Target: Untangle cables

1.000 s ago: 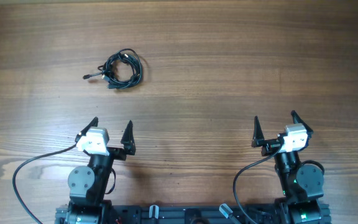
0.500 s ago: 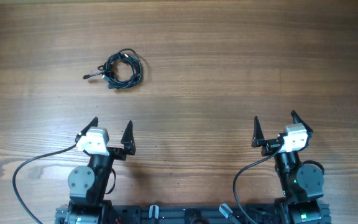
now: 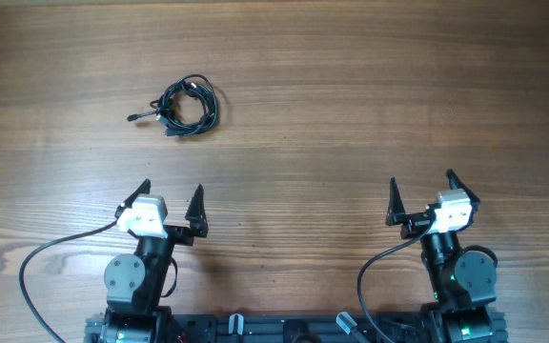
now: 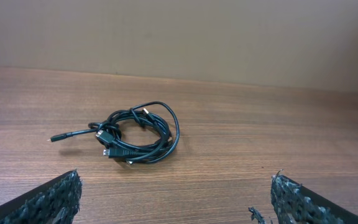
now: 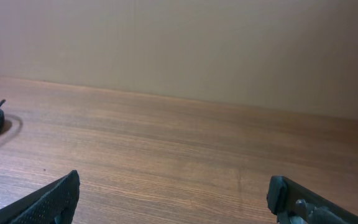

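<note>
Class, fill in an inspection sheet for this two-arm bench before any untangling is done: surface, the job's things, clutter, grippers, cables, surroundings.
Surface: brown wood-grain table, flat.
Job's things: thin black cables knotted in a small coil, lying on the far left part of the table, one plug end poking out to the left; nothing touches it.
Clutter: nothing seen.
Grippers: left gripper, jaws wide open and empty, facing the coil; right gripper, jaws wide open and empty, well off to the coil's side.
Cables: thick black robot wire loops out beside the left arm's base.
Surroundings: plain beige wall behind the table.
</note>
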